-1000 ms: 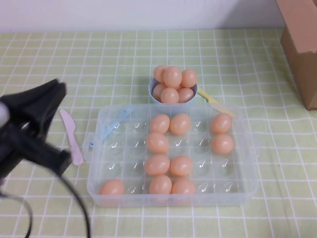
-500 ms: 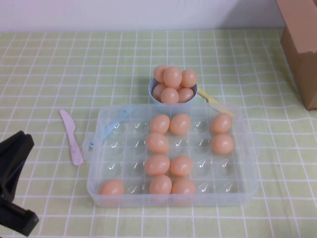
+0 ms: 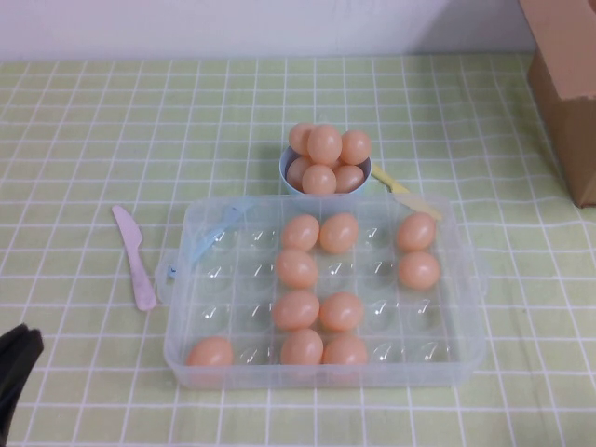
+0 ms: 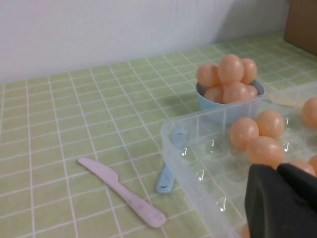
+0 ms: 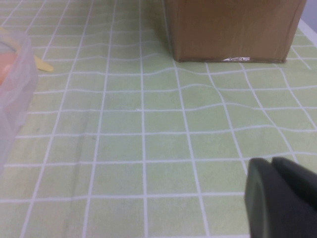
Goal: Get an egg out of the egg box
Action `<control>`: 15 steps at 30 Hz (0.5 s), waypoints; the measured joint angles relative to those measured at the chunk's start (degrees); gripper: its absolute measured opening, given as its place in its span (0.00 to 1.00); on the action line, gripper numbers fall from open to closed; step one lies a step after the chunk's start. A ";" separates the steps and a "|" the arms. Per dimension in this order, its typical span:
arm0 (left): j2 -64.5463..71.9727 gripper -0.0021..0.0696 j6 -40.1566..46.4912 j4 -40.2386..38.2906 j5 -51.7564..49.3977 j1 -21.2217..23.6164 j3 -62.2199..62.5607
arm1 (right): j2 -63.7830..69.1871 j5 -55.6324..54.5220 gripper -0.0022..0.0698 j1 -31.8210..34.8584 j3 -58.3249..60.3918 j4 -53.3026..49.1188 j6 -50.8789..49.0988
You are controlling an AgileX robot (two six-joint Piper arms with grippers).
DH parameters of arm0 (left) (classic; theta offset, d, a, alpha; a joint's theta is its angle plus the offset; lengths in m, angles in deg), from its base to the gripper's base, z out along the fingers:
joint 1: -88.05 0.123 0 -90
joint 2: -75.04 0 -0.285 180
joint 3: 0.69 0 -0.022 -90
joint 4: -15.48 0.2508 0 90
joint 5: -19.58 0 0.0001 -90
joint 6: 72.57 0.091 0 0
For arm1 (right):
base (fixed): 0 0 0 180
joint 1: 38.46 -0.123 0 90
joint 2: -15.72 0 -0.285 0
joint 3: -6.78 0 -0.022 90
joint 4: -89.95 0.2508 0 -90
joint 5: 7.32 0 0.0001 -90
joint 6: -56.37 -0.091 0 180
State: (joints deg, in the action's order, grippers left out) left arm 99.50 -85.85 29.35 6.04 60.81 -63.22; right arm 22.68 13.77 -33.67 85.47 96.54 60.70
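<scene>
Left gripper (image 4: 281, 201) has retreated to the frame's lower left, fingers closed, empty; right gripper (image 5: 280, 198) closed. The egg box (image 3: 182, 349) stays untouched.

Left arm: only a black tip shows at the near left corner of the high view, low and clear of the table's middle.
Left gripper (image 4: 281, 198): black fingers pressed together, nothing between them.
Right gripper (image 5: 277, 196): black fingers closed, empty, low over the tablecloth on the robot's right.
</scene>
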 joint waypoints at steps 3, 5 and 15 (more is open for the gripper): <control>-5.46 0.03 0.00 -1.20 0.00 2.09 -3.28 | 0.00 0.00 0.01 0.00 0.00 0.14 0.00; -9.21 0.03 0.42 -2.58 -0.12 4.74 -5.69 | 0.00 0.00 0.01 0.00 0.00 0.14 0.00; -17.21 0.03 5.35 -7.77 0.79 20.41 -15.42 | 0.00 0.09 0.01 0.00 0.00 0.14 0.00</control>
State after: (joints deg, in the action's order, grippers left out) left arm 82.29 -80.51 21.58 6.83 81.21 -78.65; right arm 22.68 13.87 -33.67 85.47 96.67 60.70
